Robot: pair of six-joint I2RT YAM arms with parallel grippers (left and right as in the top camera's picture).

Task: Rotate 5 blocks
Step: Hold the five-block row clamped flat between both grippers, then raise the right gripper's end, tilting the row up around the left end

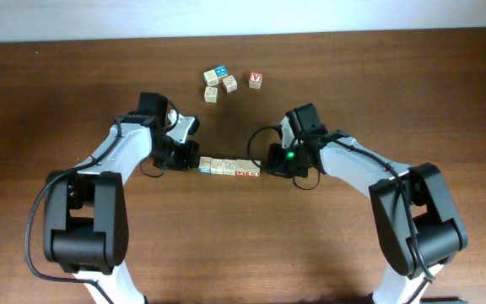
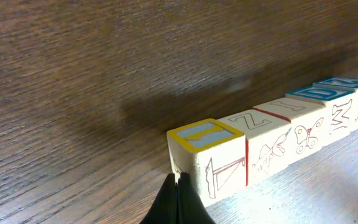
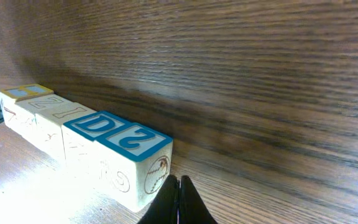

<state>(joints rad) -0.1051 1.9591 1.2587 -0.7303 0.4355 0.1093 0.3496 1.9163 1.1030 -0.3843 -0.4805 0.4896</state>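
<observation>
1. Pale wood, faint print: found the blocks [image 1: 229, 166] in one touching row of five, spanning from one set of fingertips to the other.
2. Saw left gripper [image 2: 178, 183] pinched fully together, empty, tips at the yellow-edged end cube [image 2: 207, 158].
3. Saw right gripper [image 3: 179, 186] likewise closed on nothing, beside the blue-topped end cube [image 3: 138, 158].
4. Judged the rotating possibly finished; could not confirm it from the faces.

Five blocks [image 1: 229, 166] in a touching row on the surface [image 1: 361, 67], left hand [image 2: 178, 198] at its left end, right hand [image 3: 179, 199] at its right, five cubes [image 1: 229, 83] behind.

Tops in the row read in order: Z block [image 3: 43, 102], I block [image 3: 64, 112], D block [image 3: 96, 125], 2 block [image 3: 135, 138]. Well apart, the V cube [image 1: 256, 79] shows a red V.
</observation>
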